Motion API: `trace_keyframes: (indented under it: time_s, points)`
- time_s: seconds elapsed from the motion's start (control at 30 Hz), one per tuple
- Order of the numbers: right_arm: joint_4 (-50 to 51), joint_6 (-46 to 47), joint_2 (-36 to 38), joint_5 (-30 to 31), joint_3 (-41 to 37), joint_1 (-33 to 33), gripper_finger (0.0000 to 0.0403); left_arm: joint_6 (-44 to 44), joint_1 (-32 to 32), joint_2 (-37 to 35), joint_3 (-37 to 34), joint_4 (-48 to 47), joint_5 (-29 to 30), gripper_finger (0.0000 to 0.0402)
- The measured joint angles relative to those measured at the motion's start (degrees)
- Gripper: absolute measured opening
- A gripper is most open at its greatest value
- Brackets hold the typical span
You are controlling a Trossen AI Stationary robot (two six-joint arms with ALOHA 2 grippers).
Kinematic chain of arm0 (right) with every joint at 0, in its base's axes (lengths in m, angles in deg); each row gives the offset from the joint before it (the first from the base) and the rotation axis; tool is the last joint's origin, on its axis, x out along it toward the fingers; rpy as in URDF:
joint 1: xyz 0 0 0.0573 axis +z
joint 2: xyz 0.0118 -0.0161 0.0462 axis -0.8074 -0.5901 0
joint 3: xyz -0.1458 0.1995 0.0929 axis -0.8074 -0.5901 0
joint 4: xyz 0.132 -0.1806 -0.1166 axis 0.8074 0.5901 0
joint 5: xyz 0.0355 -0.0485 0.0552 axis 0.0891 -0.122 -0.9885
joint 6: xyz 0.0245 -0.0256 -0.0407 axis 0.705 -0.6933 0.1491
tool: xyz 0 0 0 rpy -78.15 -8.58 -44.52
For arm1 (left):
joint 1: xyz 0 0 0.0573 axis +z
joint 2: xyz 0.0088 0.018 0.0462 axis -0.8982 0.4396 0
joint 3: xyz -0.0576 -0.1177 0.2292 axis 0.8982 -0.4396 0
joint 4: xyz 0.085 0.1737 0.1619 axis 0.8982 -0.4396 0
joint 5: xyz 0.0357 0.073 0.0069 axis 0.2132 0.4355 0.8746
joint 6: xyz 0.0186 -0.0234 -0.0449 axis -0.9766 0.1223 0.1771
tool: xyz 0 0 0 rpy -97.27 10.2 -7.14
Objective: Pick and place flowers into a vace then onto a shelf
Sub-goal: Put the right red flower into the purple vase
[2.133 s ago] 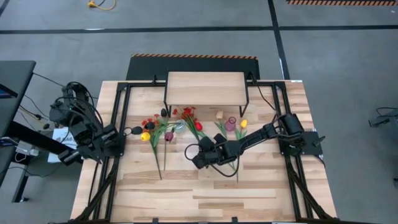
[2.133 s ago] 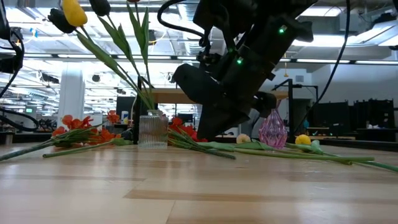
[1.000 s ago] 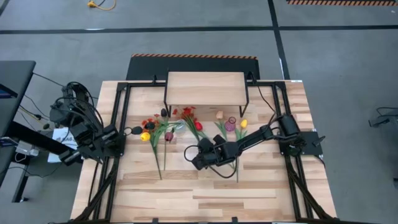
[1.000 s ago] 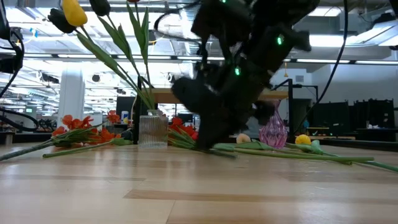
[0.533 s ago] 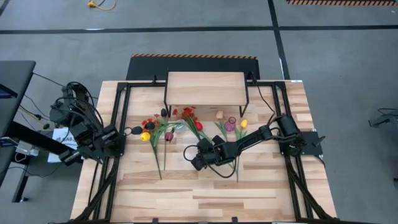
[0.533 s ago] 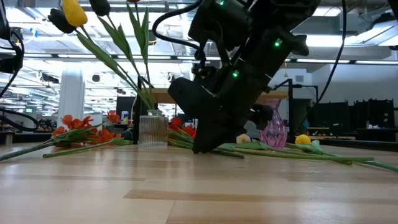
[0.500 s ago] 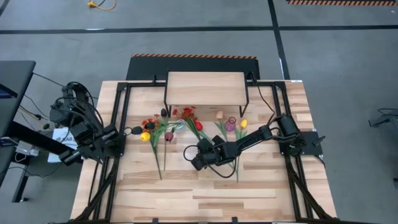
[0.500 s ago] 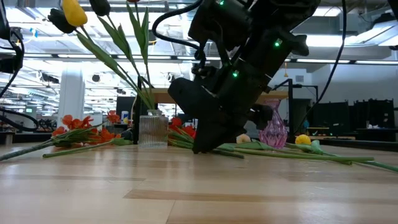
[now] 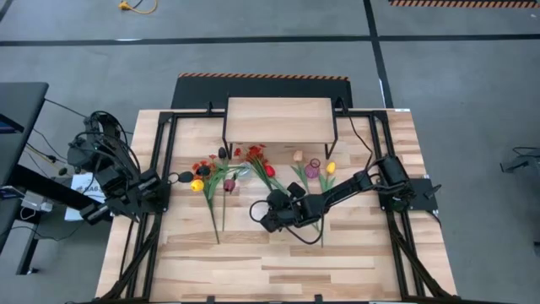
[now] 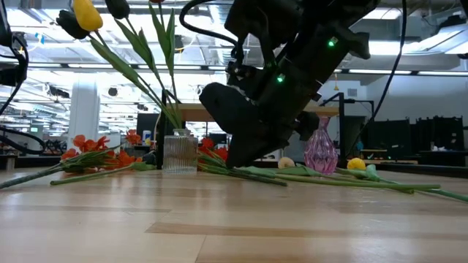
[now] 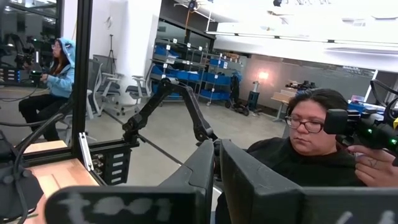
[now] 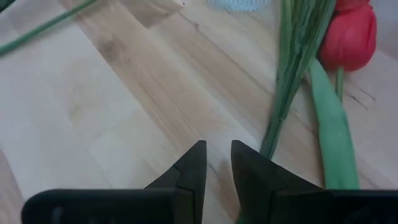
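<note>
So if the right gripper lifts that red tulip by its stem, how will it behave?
The red tulip looks top-heavy on a thin stem, so it will probably droop and swing. Neighbouring stems lie against it and may drag along.

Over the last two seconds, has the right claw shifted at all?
Yes, slightly. In the high view the right claw has barely moved, staying low among the flower stems.

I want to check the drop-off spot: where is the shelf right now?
In the high view the shelf stands at the table's far edge, centred between the arms, just behind the flowers.
</note>
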Motion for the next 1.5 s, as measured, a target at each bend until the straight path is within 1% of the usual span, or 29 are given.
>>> trace_keyframes:
  time_s: [0.3, 0.83, 1.13, 1.5]
  points:
    - [1.0, -0.4, 0.0, 1.5, 0.0, -0.7, 0.0067, 0.0, 0.0, 0.0, 0.0, 0.0, 0.0, 0.0016]
    - [4.6, -0.4, 0.1, 1.6, 0.1, -1.1, 0.0067, 0.0, 0.0, 0.0, 0.0, 0.0, 0.0, 0.0016]
    - [4.6, -0.4, 0.2, 1.4, 0.1, -1.1, 0.0067, 0.0, 0.0, 0.0, 0.0, 0.1, 0.0, 0.0016]
    - [4.7, -0.4, -0.2, -0.9, 0.2, -1.7, 0.0067, 0.0, 0.0, 0.0, 0.0, 0.0, 0.0, 0.0016]
